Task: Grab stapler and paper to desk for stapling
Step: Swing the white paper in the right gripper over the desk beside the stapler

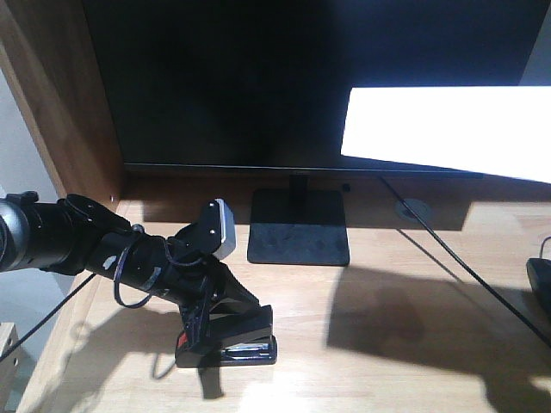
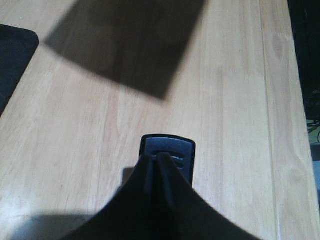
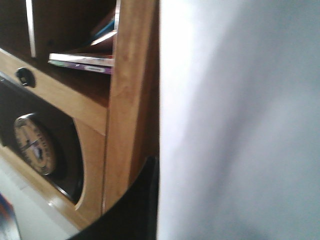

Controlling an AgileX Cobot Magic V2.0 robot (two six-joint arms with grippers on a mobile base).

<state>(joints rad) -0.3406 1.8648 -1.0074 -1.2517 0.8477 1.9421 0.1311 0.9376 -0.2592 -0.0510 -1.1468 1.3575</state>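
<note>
So the stapler (image 1: 250, 327) is sitting on the wooden surface (image 1: 405, 361), front left, a bit ahead of the monitor stand (image 1: 299, 228). The left tool (image 2: 157, 160) is pinched narrow on it from behind. In the left wrist view we can only see the stapler's grey front end poking out past the dark fingers.

The paper (image 1: 448, 129) is up in the air at the right, in front of the monitor (image 1: 258, 77), and it throws a big shadow on the wood. In the right wrist view the sheet fills the right half. The right tool (image 3: 152, 200) is holding it, with one dark finger (image 3: 137, 215) against its edge. A wooden shelf unit (image 3: 127, 100) with books (image 3: 82, 60) is behind it.
</note>
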